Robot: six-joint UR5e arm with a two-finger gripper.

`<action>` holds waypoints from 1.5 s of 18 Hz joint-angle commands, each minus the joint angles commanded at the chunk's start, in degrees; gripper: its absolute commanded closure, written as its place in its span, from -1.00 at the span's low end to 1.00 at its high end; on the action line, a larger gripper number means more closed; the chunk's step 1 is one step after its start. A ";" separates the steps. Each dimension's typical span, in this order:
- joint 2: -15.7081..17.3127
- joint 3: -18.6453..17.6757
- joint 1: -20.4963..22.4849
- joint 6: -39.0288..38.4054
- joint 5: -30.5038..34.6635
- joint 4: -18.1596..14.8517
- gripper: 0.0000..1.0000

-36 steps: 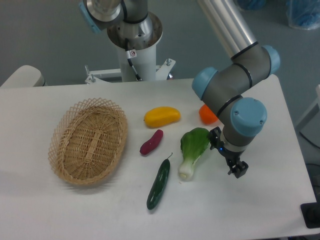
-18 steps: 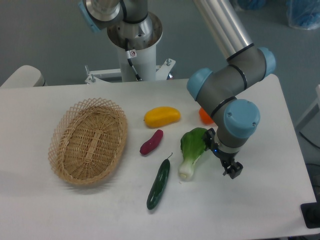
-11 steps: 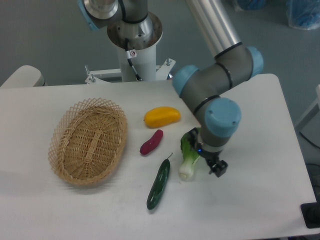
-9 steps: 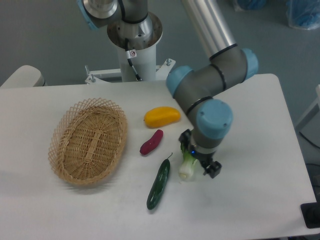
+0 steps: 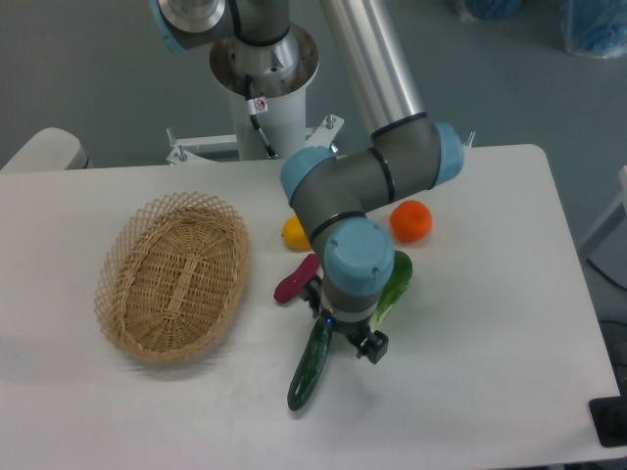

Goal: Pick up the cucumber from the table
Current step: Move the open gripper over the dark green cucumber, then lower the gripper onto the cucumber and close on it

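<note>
The cucumber [image 5: 307,370] is slim, dark green and glossy. It lies on the white table [image 5: 490,382] at front centre, with its upper end hidden under my arm. My gripper [image 5: 343,338] points down right over that upper end. The blue-capped wrist [image 5: 359,274] hides most of the gripper. Only a black part [image 5: 373,345] shows on each side of the cucumber. The jaws are open, but I cannot tell whether they are touching the cucumber.
An oval wicker basket [image 5: 176,274] stands at the left. A purple-red sweet potato [image 5: 293,280] lies just left of the wrist. A bok choy [image 5: 395,282] shows partly on its right. An orange fruit [image 5: 411,221] and a half-hidden yellow fruit [image 5: 293,233] lie behind.
The arm has swung left from beside the bok choy to over the cucumber's upper end. The orange fruit now shows and the yellow fruit is partly covered. The cucumber has not moved.
</note>
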 joint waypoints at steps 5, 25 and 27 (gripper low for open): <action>-2.11 0.00 -1.76 -7.65 0.00 3.87 -1.00; -3.35 1.76 -2.38 -17.24 0.09 7.04 0.52; -3.17 2.98 -2.03 -16.89 0.09 6.69 0.52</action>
